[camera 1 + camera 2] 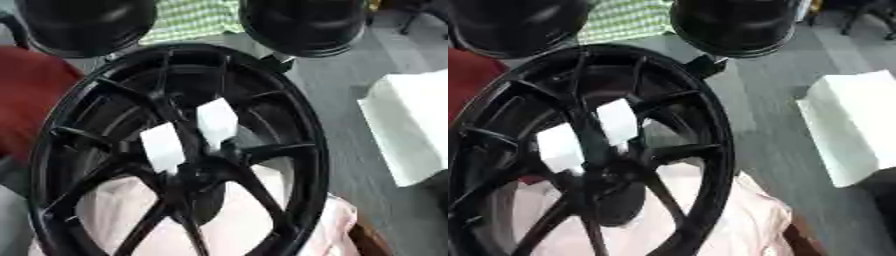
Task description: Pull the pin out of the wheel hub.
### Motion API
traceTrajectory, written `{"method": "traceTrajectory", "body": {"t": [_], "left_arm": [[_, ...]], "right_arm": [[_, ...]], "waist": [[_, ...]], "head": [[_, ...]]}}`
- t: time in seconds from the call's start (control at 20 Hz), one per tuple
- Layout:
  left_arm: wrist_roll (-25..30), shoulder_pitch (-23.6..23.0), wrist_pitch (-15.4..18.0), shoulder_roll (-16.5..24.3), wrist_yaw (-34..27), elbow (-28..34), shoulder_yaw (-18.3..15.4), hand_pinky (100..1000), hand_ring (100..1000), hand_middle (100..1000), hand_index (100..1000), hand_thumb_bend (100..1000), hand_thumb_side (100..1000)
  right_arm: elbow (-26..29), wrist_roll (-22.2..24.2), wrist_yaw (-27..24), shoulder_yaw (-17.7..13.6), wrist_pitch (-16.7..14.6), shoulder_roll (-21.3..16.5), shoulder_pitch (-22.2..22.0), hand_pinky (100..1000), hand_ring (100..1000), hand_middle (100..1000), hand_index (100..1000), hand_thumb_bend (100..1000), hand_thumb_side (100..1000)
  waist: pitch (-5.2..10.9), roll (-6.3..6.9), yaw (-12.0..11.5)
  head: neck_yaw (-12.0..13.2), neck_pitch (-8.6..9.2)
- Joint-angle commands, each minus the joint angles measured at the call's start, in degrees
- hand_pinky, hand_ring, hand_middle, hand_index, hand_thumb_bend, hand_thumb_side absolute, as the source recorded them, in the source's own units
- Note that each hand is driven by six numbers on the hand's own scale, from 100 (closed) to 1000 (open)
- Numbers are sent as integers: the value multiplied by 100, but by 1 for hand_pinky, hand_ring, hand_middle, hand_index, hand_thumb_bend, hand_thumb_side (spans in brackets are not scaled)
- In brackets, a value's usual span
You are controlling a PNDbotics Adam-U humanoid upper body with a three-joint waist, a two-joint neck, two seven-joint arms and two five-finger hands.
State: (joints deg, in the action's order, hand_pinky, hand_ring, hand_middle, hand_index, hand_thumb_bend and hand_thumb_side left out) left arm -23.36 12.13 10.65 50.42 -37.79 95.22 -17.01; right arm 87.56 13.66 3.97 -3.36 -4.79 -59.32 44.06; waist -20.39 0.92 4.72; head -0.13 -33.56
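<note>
A black spoked wheel (302,125) stands tilted in the middle of both views, its hub (194,175) low and centre. Two white rectangular pieces stick up at the hub between the spokes, one on the left (163,146) and one on the right (216,121). I cannot tell which of them is the pin or how either is fixed. Neither of my hands shows in either view.
A pink cloth (245,220) lies under the wheel. Two large black rounded shapes (83,25) (302,22) fill the top edge, with green checked fabric (188,17) between them. A white box (850,125) sits on the grey floor at the right, and something red (31,100) lies at the left.
</note>
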Motion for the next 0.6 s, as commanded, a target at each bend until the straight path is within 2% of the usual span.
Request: {"method": "traceTrajectory", "body": {"t": [0.05,0.4,0.6], "left_arm": [[-22,15,13,155,-3,89,-45,753,744,712,763,289,777],[-26,1,7,132,-14,78,-35,752,745,714,763,289,779],[-24,18,0,123,-28,79,-21,752,745,714,763,291,778]], "right_arm": [[107,18,28,-42,2,-171,110,831,736,653,719,100,472],[128,30,38,-23,8,-179,133,831,737,655,720,100,470],[178,94,72,37,12,-180,184,831,741,659,723,100,465]], "waist": [[142,1,5],[141,5,11],[174,-22,-33]], "head": [[-1,39],[7,-9],[67,-245]]}}
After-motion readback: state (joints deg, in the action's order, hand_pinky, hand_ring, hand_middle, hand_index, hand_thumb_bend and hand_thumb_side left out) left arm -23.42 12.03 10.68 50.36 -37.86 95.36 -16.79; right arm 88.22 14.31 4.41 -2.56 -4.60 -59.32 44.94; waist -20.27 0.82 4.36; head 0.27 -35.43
